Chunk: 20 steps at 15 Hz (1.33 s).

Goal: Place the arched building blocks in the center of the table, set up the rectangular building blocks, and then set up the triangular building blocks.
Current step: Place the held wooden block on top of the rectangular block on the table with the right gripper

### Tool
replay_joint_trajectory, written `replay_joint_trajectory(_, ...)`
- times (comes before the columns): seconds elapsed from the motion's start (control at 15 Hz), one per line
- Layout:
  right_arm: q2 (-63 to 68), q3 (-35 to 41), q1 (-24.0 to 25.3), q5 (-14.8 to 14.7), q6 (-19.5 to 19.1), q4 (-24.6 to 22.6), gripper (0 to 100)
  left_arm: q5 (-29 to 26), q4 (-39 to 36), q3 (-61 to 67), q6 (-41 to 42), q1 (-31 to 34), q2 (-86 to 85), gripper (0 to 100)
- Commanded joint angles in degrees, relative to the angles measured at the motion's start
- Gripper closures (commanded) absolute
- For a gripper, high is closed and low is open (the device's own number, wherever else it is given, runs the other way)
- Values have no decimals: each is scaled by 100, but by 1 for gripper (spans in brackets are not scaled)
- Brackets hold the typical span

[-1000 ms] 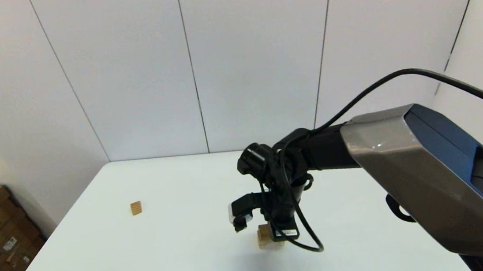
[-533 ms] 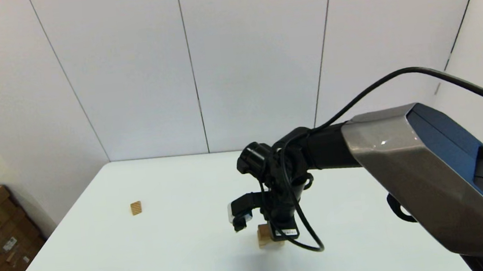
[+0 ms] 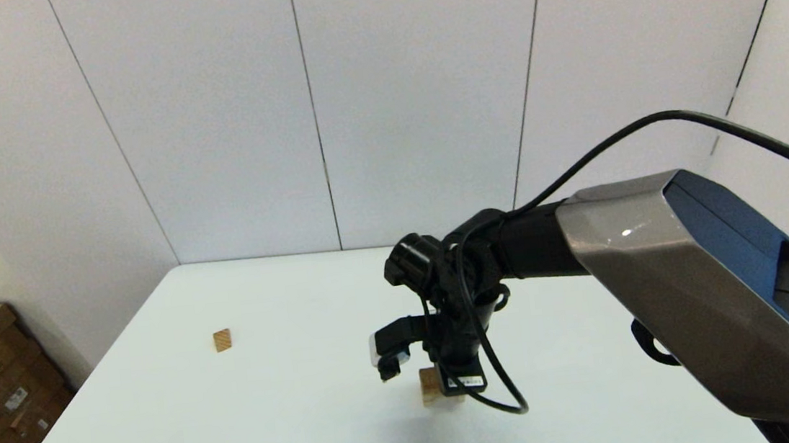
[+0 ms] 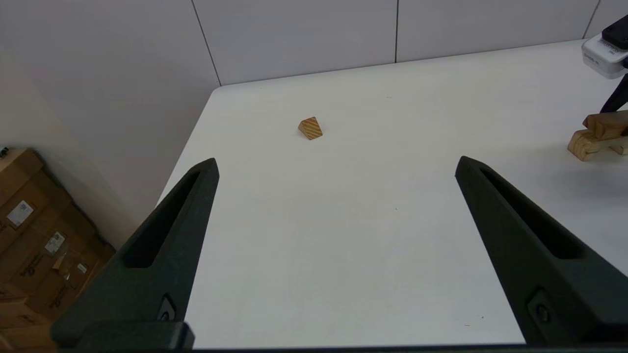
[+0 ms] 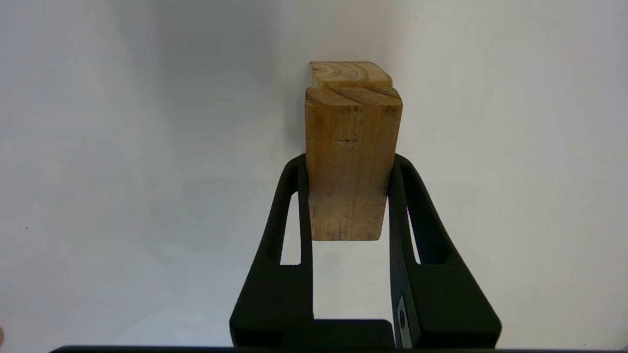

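Both right pincer (image 5: 349,169) fingers clamp the rectangular block (image 5: 349,162) atop the arched block (image 5: 349,73).

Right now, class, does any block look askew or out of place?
Nothing looks damaged. The right gripper holds the rectangular block over the arched block, and it looks slightly tilted. The triangular block sits alone toward the table's left edge, not yet stacked.

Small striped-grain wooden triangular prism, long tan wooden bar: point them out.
Small striped-grain wooden triangular prism (image 4: 310,128), left wrist view, on its striped face.
Long tan wooden bar (image 5: 349,166), right wrist view, on its broad face.
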Motion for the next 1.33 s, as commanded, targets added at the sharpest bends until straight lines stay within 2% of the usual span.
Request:
replay_joint_trajectory(0.07,16,1,29,2,-31,26,100,1,0,0,4,0,7,0)
replay_joint_trajectory(1.33,130,-105,-32,-7,-101,26,100,1,0,0,4,0,7,0)
